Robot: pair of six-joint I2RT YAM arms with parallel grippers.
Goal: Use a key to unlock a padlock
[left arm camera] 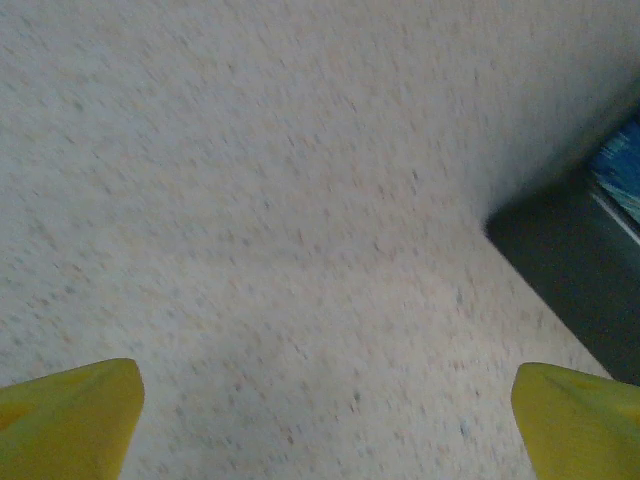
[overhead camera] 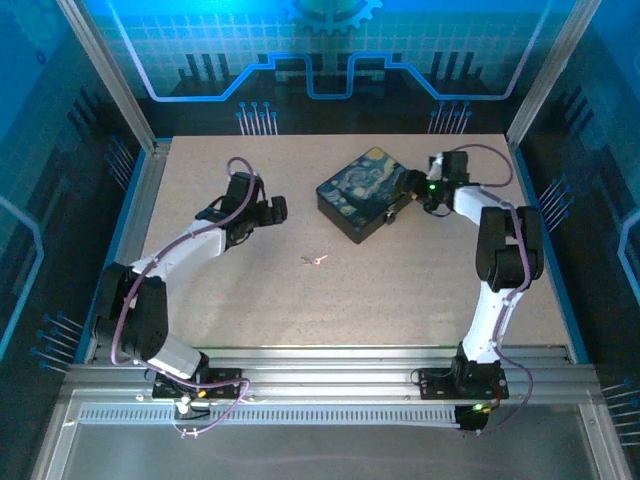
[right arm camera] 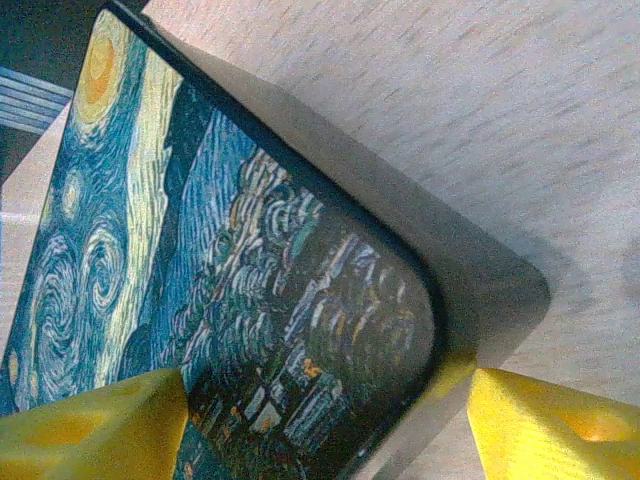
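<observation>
The key (overhead camera: 314,260), tiny and pale silver, lies flat on the speckled tabletop at mid-table, apart from both arms. My left gripper (overhead camera: 279,210) hovers up and to the left of it; in the left wrist view its yellow fingertips (left arm camera: 70,420) stand wide apart over bare table, so the left gripper (left arm camera: 325,430) is open and holds nothing. My right gripper (overhead camera: 406,202) is at the right corner of the dark box (overhead camera: 362,192). In the right wrist view the right gripper (right arm camera: 325,435) is open, its yellow fingers (right arm camera: 560,430) straddling that corner of the box's painted lid (right arm camera: 250,290).
The dark box with the swirly blue-and-yellow lid stands at the back centre-right; its corner (left arm camera: 575,270) enters the left wrist view at the right. Metal frame rails (overhead camera: 140,200) border the table's sides. Bare tabletop (overhead camera: 380,300) spreads around the key.
</observation>
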